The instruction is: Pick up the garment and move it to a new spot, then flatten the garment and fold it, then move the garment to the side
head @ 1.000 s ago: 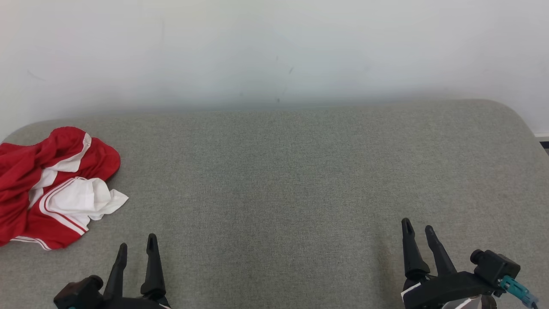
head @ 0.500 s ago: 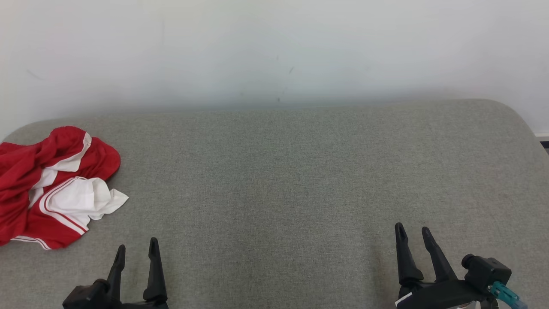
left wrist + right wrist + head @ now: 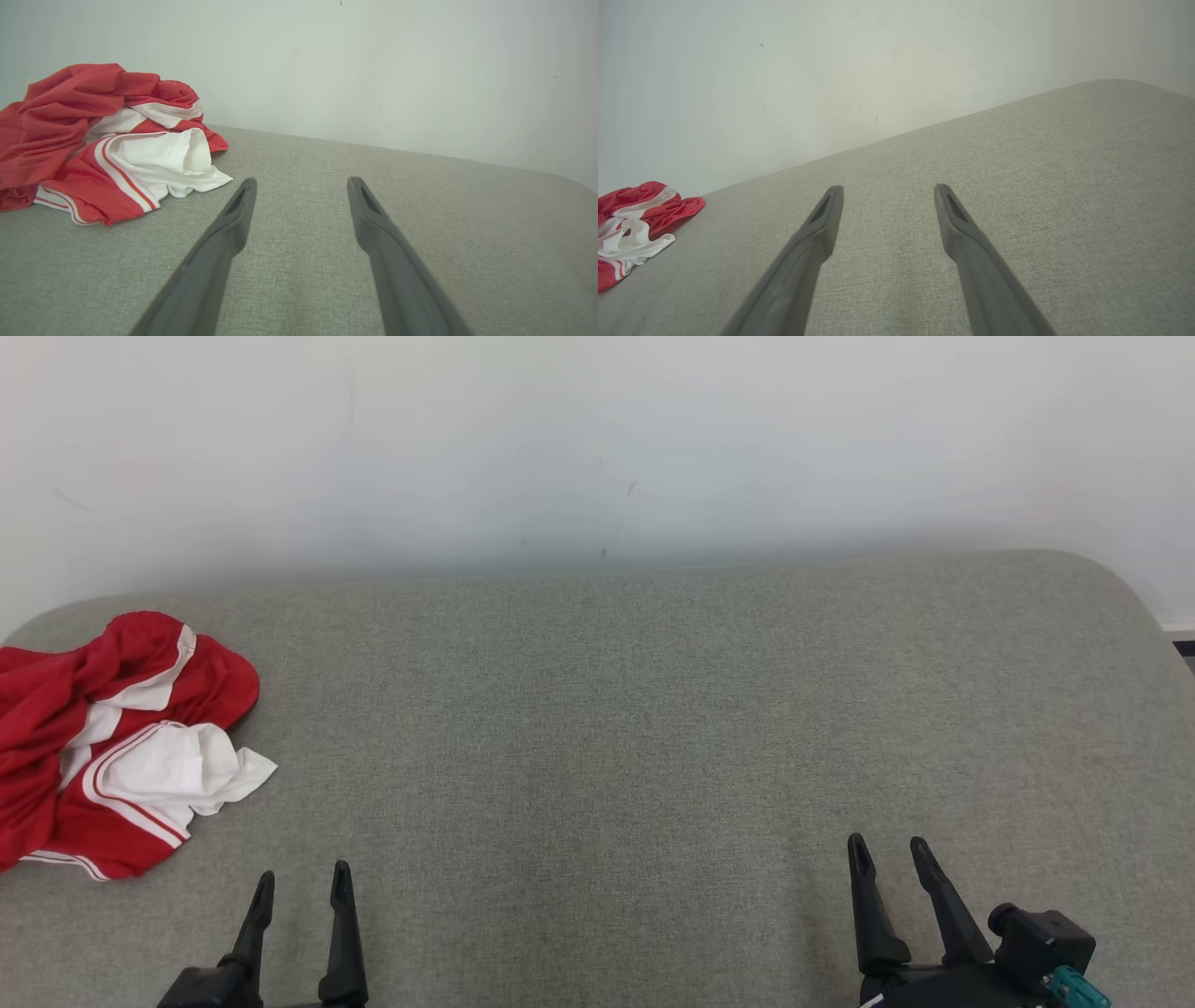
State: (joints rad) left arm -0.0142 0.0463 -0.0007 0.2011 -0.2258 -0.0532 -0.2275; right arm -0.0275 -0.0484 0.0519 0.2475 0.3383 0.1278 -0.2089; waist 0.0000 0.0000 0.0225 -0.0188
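1. The wall is plain and pale and stands behind the far edge of the pad. It has no part in this step. Keep the fingers short of it when reaching.
2. The pad is a grey woven surface with rounded far corners. Its middle is bare and lies between both arms, so it is the likely new spot.
3. The garment is red with white panels and stripes. It lies crumpled in a heap at the pad's far left, partly cut off by the head view's border. Nothing touches it. The task appears to be at its first step, the pick-up.
4. The left gripper has its jaws spread wide and empty, low over the pad. It is near the garment, to its right, and not touching it. As the nearer tool, it should make the pick-up. Swing it left, come in from above, and close on a raised red ridge to take several layers at once.
5. The right gripper has its jaws spread wide and empty at the pad's right side, well apart from the garment. Hold it clear until flattening.
6. The white flap is a loose fold pointing toward the left gripper. Do not grip it alone, since one thin layer may slip. Keep the tips off the pad weave. Lift until the cloth hangs free before carrying.
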